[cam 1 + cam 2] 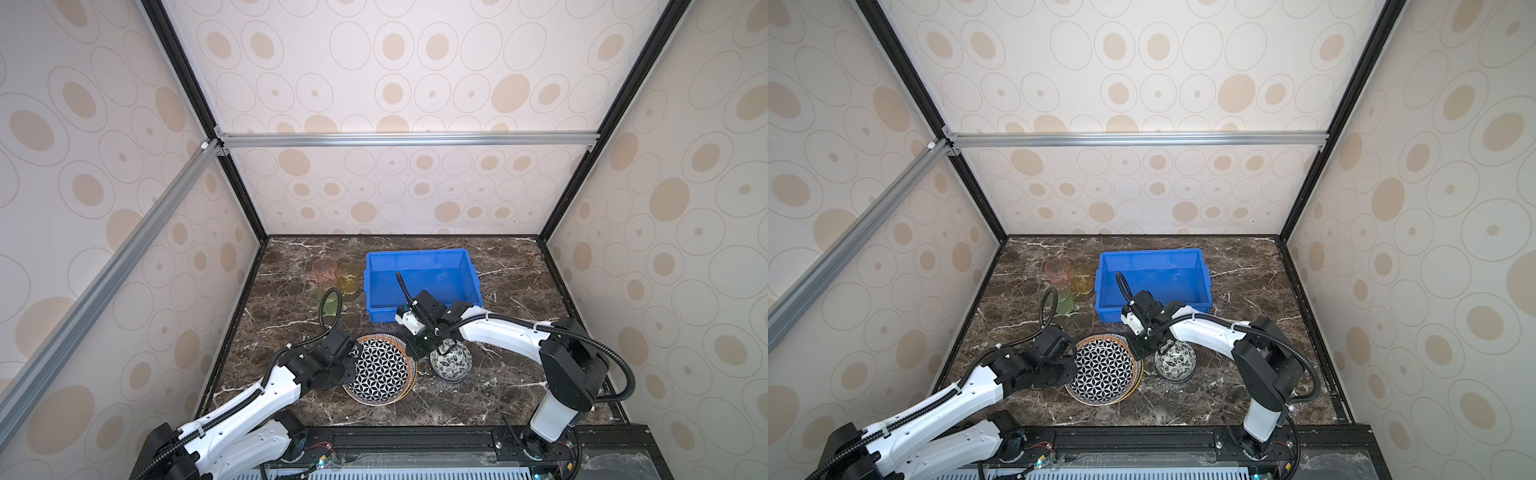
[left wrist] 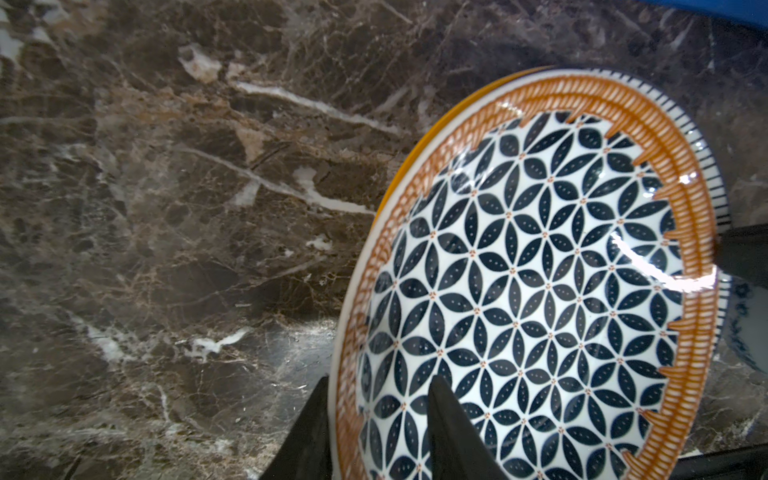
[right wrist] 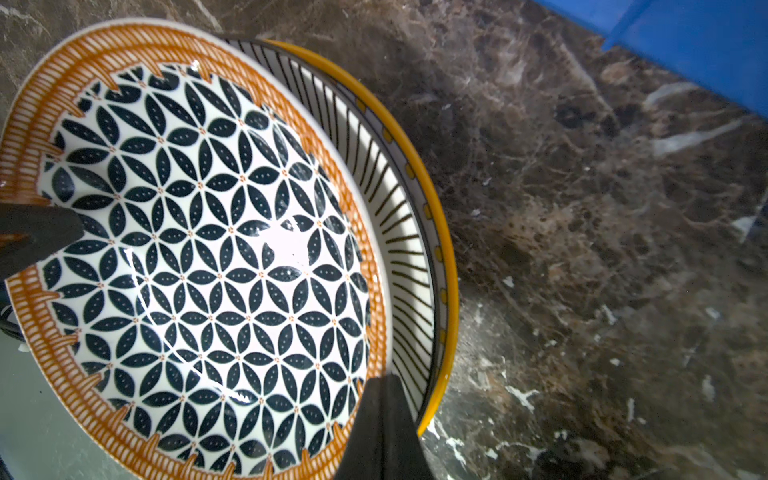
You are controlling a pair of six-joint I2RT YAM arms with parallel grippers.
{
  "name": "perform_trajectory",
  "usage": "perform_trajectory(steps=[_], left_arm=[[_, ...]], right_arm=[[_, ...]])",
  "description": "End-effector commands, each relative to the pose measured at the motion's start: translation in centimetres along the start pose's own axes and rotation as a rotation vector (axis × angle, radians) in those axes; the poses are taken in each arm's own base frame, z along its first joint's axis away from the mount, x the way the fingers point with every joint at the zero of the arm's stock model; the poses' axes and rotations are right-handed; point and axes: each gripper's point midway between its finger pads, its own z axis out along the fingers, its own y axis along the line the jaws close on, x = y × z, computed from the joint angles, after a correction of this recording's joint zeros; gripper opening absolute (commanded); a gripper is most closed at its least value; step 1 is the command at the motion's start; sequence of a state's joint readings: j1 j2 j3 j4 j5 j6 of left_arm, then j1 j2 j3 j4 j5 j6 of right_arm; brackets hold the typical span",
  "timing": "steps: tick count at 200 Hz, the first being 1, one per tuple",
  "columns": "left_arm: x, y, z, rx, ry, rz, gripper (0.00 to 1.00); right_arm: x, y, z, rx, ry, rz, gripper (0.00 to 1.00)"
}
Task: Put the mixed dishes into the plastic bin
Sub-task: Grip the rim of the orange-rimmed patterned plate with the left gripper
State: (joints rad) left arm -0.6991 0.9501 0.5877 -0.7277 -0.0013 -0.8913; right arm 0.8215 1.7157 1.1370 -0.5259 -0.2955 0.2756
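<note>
Marble tabletop point(image 1: 498, 399), blue bin point(image 1: 415, 252), oval-patterned walls point(image 1: 415, 199)

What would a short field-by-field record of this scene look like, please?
bin: blue, toward the back of the table, no dishes inside
plates: stack of three in front; patterned plate on top, striped plate beneath, yellow-rimmed plate lowest
bowl: flowered, right of the stack
glasses: pink glass, amber glass, green glass, left of the bin
left tool: astride the patterned plate's rim; grip unclear
right tool: shut, at that plate's opposite rim
</note>
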Motion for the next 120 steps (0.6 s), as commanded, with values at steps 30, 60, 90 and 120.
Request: perform_trajectory(steps=[30,60,90,120], left_arm=[[0.6,0.3,0.3,-0.032,0.034,0.002,0.36],[0.3,0.8,0.2,-0.064,0.023,0.002,0.3],[0.1,0.9,0.0,-0.066,0.013,0.002,0.23],[0.1,1.3,0.1,-0.085,0.011,-0.004,0.0]], right_arm=[[1.3,1.1,0.9,-0.03,0.054,-0.012,0.05],[1.1,1.3,0.9,-0.033,0.051,-0.018,0.05],[1.0,1.3,0.8,-0.033,0.051,-0.021,0.05],[0.9,1.5,0.7,-0.035,0.05,-0.026,0.05]])
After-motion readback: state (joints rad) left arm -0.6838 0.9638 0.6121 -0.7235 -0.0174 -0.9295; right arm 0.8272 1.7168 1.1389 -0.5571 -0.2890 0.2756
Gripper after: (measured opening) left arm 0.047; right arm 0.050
